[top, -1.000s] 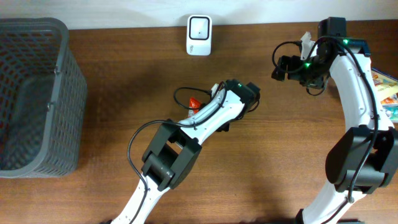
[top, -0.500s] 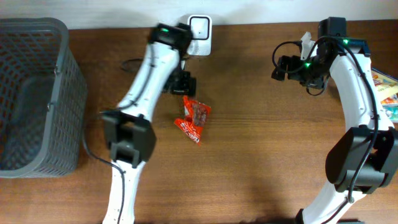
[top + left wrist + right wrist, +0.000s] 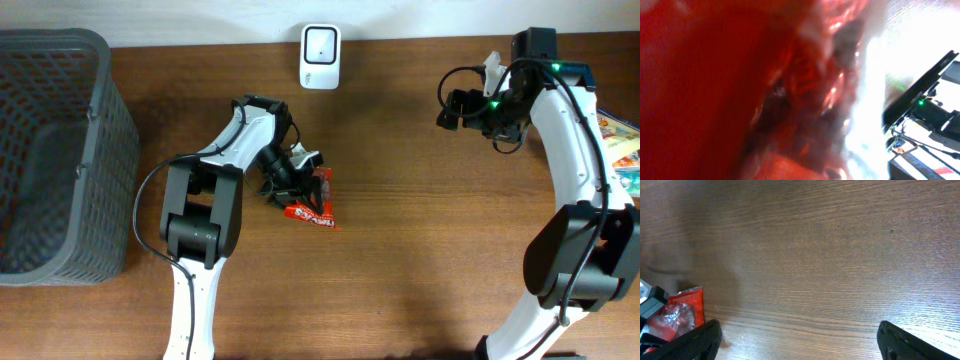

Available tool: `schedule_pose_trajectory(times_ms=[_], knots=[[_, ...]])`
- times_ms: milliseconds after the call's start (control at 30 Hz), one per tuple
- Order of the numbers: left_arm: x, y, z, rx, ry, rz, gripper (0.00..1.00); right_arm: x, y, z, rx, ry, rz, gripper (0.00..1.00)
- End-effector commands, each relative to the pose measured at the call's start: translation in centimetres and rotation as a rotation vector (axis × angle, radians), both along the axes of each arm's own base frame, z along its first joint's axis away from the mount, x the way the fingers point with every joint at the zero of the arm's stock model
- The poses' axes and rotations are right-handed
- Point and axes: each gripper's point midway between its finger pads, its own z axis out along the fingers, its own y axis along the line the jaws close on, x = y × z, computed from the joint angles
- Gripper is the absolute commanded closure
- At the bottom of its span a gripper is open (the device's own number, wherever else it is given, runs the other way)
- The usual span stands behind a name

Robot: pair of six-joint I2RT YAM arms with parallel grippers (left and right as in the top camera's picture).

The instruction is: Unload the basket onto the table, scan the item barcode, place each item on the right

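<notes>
A red snack packet (image 3: 314, 203) lies on the wooden table (image 3: 420, 250) below the white barcode scanner (image 3: 320, 43). My left gripper (image 3: 292, 173) is down at the packet's upper left end, touching it. The packet (image 3: 765, 90) fills the left wrist view as a red blur, so the jaws are hidden there. Whether they grip the wrapper does not show. My right gripper (image 3: 449, 108) hovers at the right, open and empty (image 3: 797, 345). Its camera catches the packet (image 3: 684, 311) at the lower left.
A dark grey mesh basket (image 3: 100, 150) stands at the left edge. Colourful packets (image 3: 622, 150) lie at the right edge, partly under the right arm. The scanner sits against the table's far edge.
My left arm swung from mid-table up to the scanner, then came down onto the packet. The packet has shifted and turned slightly. The right arm has not moved.
</notes>
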Motion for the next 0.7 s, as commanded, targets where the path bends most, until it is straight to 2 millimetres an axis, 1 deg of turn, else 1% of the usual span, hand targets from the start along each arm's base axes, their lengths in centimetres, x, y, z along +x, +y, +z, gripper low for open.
schedule_pose_trajectory(times_ms=[0,33,67,100,133,167,200,233,300,333,367,400,467,500,533,567,600,633,667], knots=[[0.2,1.6,-0.9,0.091,-0.006,-0.007,0.55,-0.1,-0.2,-0.2,-0.004,0.009,-0.013,0.01],[0.7,3.0,-1.0,0.190,-0.015,0.003,0.59,-0.1,-0.2,-0.2,-0.004,0.009,-0.013,0.02],[1.4,4.8,-0.5,0.299,-0.037,0.006,0.64,-0.1,-0.2,-0.2,-0.004,0.009,-0.013,0.01],[2.1,5.7,0.5,0.348,-0.062,-0.007,0.74,-0.1,-0.2,-0.2,-0.004,0.009,-0.013,0.02],[3.1,5.7,2.0,0.353,-0.096,-0.007,0.82,-0.1,-0.2,-0.2,-0.004,0.009,-0.014,0.02],[4.8,5.5,3.7,0.354,-0.162,0.012,0.81,-0.1,-0.2,-0.2,-0.004,0.009,-0.013,0.01],[6.0,6.0,4.6,0.398,-0.207,0.042,0.81,-0.1,-0.2,-0.2,-0.004,0.009,-0.013,0.01],[6.8,6.9,5.2,0.469,-0.244,0.073,0.80,-0.1,-0.2,-0.2,-0.004,0.009,-0.013,0.01],[10.4,11.2,8.2,0.768,-0.420,0.245,0.80,-0.1,-0.2,-0.2,-0.004,0.009,-0.013,0.01],[11.4,12.5,9.1,0.872,-0.477,0.343,0.79,-0.1,-0.2,-0.2,-0.004,0.009,-0.013,0.01],[12.0,13.0,9.4,0.929,-0.514,0.415,0.79,-0.1,-0.2,-0.2,-0.004,0.009,-0.013,0.02],[12.4,13.0,9.3,0.959,-0.543,0.447,0.79,-0.1,-0.2,-0.2,-0.004,0.009,-0.013,0.02],[13.0,12.8,9.0,1.069,-0.622,0.470,0.90,-0.1,-0.2,-0.2,-0.004,0.009,-0.013,0.01],[13.0,12.2,8.7,1.102,-0.645,0.467,0.92,-0.1,-0.2,-0.2,-0.004,0.009,-0.014,0.01],[12.8,11.1,7.9,1.115,-0.654,0.457,0.91,-0.1,-0.2,-0.2,-0.004,0.009,-0.013,0.01],[12.0,8.5,6.1,1.116,-0.654,0.409,0.90,-0.1,-0.2,-0.2,-0.004,0.009,-0.013,0.01],[11.3,6.7,4.6,1.121,-0.654,0.363,0.89,-0.1,-0.2,-0.2,-0.004,0.009,-0.013,0.02],[10.7,5.3,3.4,1.125,-0.654,0.324,0.89,-0.1,-0.2,-0.2,-0.004,0.009,-0.013,0.01],[9.7,3.4,1.5,1.124,-0.645,0.263,0.86,-0.1,-0.2,-0.2,-0.004,0.009,-0.014,0.02]])
